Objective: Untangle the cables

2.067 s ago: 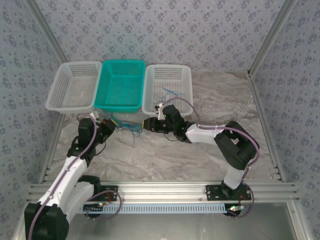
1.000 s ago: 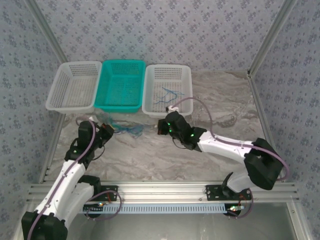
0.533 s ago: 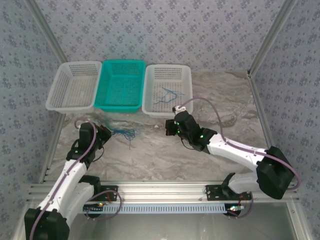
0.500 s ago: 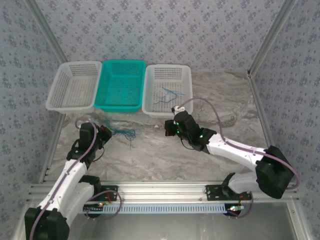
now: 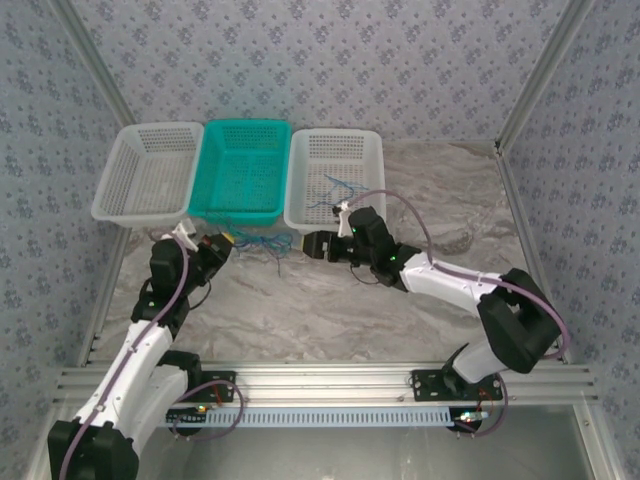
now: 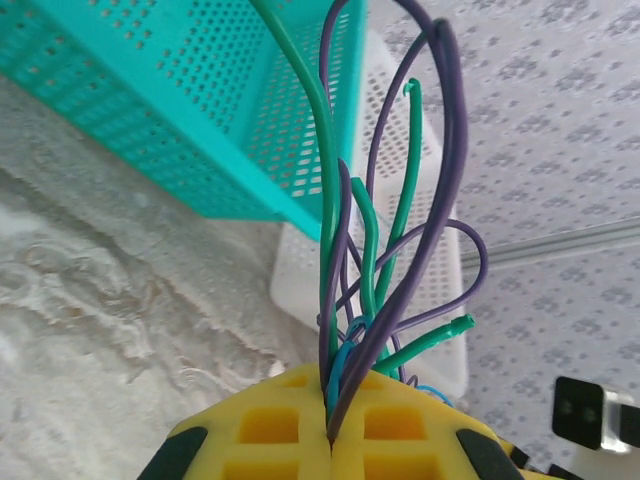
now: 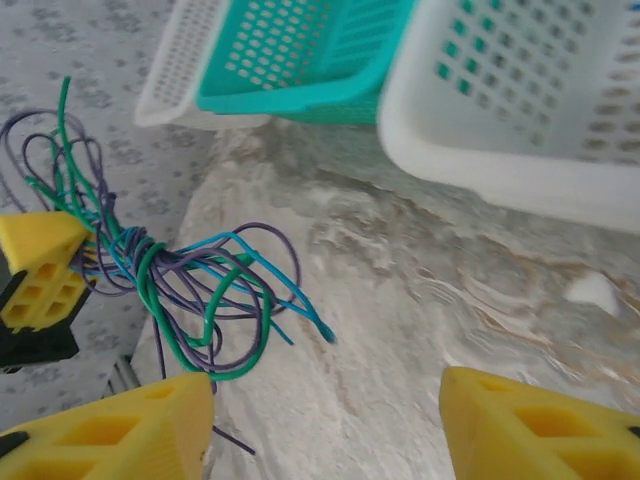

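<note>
While left fingers (image 6: 262, 425) pinch cables (image 6: 327, 230), basket (image 6: 150, 110) edge near.

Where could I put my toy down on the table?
Bare marble tabletop lies right of the right-hand white mesh basket and along the near metal rail. It's crowded before the teal plastic basket, around the tangled thin wires.

Top cam: high, from near edge, looks down on whole worktop (image 5: 330, 310). Wrist cams: low, v. close; both share teal basket (image 6: 150, 100), cables (image 7: 145, 262).
</note>
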